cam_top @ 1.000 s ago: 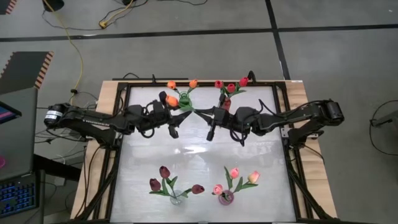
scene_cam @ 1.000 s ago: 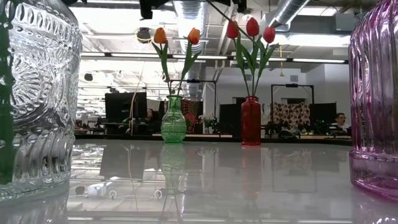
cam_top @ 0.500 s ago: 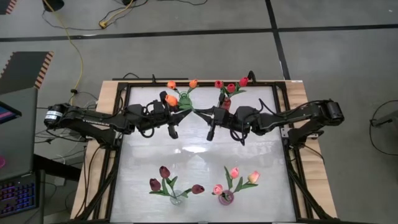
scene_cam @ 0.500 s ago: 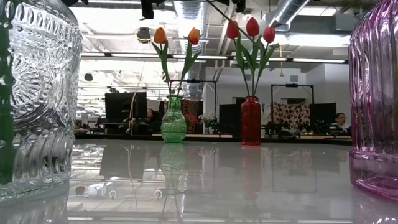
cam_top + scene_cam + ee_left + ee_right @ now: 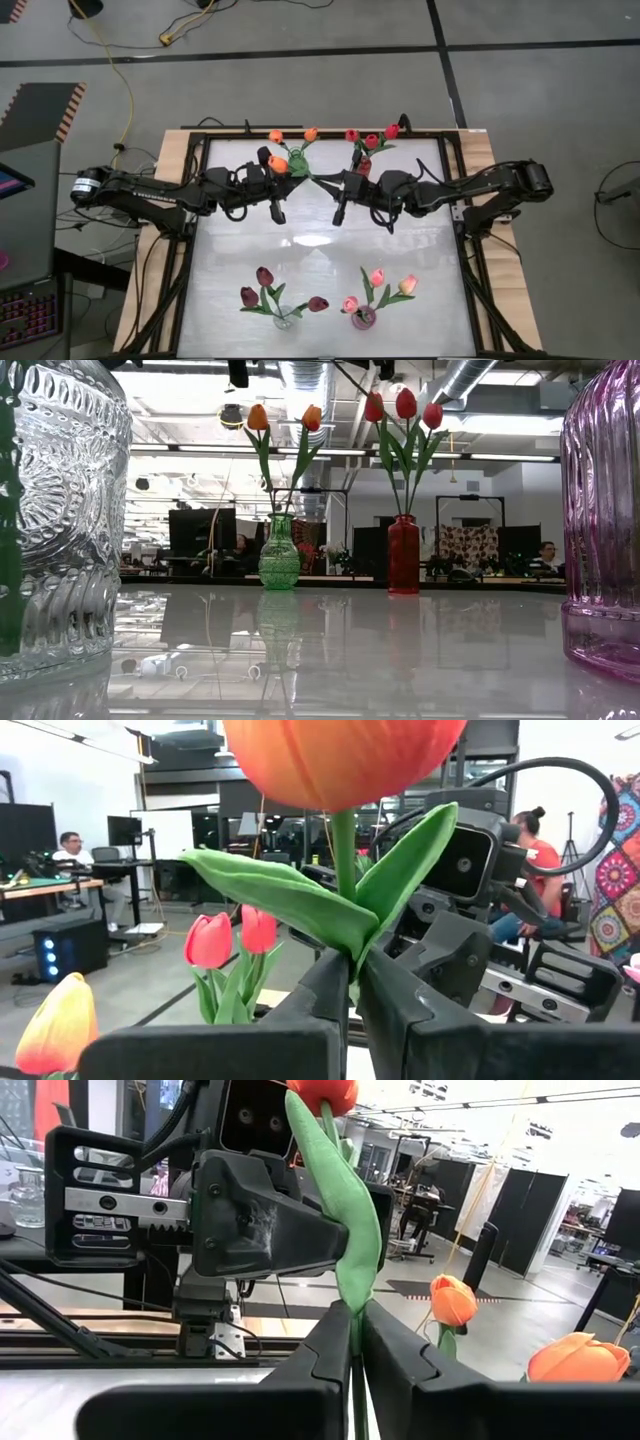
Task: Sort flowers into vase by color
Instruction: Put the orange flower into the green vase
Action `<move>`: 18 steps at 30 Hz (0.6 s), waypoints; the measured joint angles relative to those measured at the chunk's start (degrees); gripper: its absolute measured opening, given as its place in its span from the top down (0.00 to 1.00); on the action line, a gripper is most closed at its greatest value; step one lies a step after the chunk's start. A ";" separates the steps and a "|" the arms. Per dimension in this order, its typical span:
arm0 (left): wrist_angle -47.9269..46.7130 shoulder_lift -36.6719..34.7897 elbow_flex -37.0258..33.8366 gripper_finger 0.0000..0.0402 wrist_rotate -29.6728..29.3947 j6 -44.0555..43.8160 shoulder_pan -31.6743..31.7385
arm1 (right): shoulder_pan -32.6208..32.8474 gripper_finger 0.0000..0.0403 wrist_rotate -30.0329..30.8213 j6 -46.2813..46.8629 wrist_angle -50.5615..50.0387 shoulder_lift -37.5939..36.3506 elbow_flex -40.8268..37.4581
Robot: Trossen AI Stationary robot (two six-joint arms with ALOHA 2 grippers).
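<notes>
The table [image 5: 320,235] is carrying four vases, and taking the green vase [image 5: 279,554] as my mark, the red vase [image 5: 404,554] is standing just beside it along the far edge, while the clear vase [image 5: 283,320] and the pink vase [image 5: 362,318] are sitting well apart from it at the near edge, already filled with maroon and pink tulips. Both arms are reaching in over the table and meeting just in front of the green vase. The left gripper [image 5: 350,982] is pinching an orange tulip [image 5: 277,162] just below its leaves, fingers nearly closed around it, with the head held up just beside the vase's mouth. The right gripper [image 5: 357,1342] is gripping the same way, fingers narrow on what looks like a stem or leaf, though whether it is the same flower or a separate one I cannot tell; a reddish-orange head is showing above it in the right wrist view. Two orange tulips [image 5: 258,417] are already standing in the green vase and three red ones [image 5: 405,403] in the red vase. I am judging these flowers to be very light, with thin stems that are probably bendy and a bit slick, and soft leaves that give under pressure. The firm lower stem, below the leaves, looks the best place to hold; squeezing the leaf or the head would likely let the flower twist or slip.
</notes>
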 joint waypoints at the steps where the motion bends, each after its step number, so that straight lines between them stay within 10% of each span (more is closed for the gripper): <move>1: 0.00 0.00 0.00 0.99 0.00 0.01 0.03 | 0.00 0.87 0.00 0.00 0.00 0.00 0.00; 18: -0.50 0.00 0.00 1.00 -1.40 1.01 0.03 | 0.20 0.57 -0.02 -0.07 -3.54 -0.14 0.04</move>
